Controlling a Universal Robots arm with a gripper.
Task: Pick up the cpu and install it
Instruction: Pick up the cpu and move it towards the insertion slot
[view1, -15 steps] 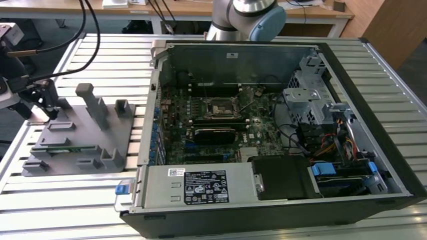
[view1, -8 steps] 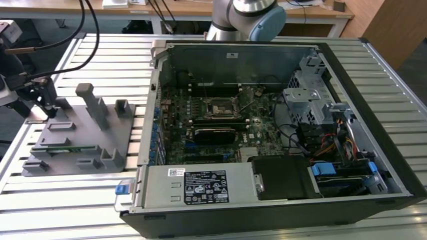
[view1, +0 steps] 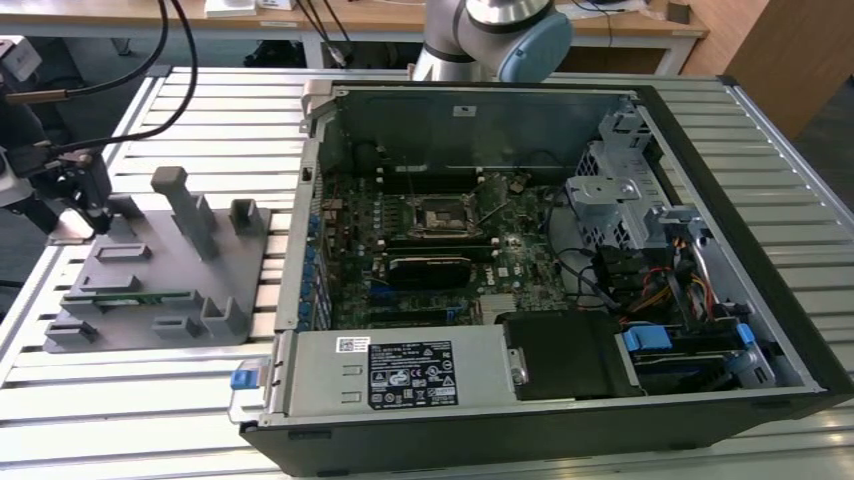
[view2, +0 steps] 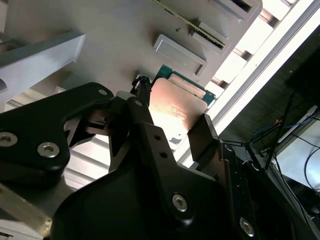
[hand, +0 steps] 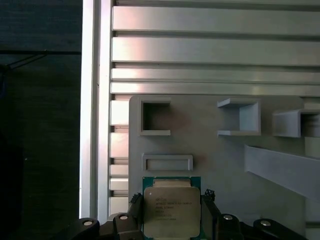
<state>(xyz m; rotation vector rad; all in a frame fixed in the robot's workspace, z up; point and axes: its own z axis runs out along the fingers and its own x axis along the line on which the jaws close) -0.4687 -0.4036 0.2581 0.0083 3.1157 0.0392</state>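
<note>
At grey tray (hand: 220, 165), claw (hand: 171, 196) clamps cpu (hand: 171, 215) sides.

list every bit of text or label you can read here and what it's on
Nothing here can be quoted as it reads.
The cpu: several lines of print on its metal top, too small to read.
Large label on the power supply: dense print and symbols, too small to read.
Small white sticker above that label: unreadable.
White tag on the back wall of the computer case: unreadable.
</note>
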